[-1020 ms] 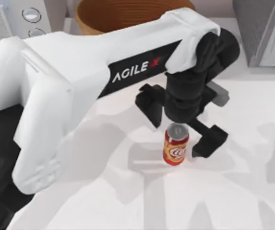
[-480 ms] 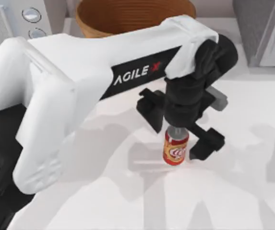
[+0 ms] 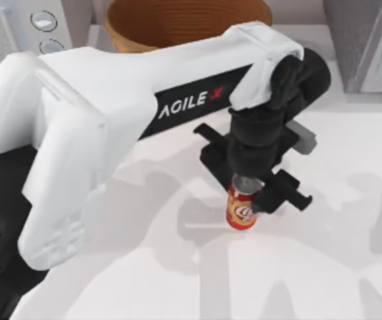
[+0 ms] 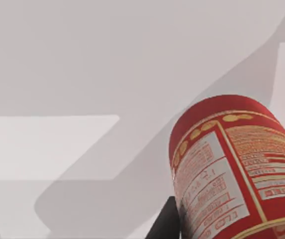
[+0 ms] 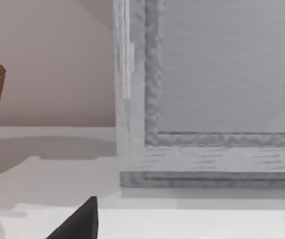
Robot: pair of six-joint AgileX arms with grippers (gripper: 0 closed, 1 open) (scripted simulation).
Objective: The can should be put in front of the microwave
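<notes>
A: What have you got closest to you?

B: Your left gripper (image 3: pixel 254 189) is down over the can (image 3: pixel 243 212), which stands upright on the bench (image 3: pixel 177 280) near the middle. The fingers (image 3: pixel 285 191) are clamped on the can, one at each side of its upper body, just under the silver top. In the left wrist view the can (image 4: pixel 234 169) sits right against the camera, label facing you.

A: How will it handle?

B: My judgement: light, stiff enough while you hold it gently, but thin-walled and smooth, so it can dent under hard squeeze or slip if held loosely. A hold across the round body, as you have it, looks right; keep it upright when you lift.

A: And beyond it?

B: At the far side, a wooden basket (image 3: pixel 177 23) sits in the middle, the microwave (image 3: pixel 17 30) is at the far left corner with its two knobs showing, and a darker speckled box appliance (image 3: pixel 367 40) is at the far right. Your right gripper (image 5: pixel 77 221) is parked facing that box; I cannot tell how its fingers stand.
</notes>
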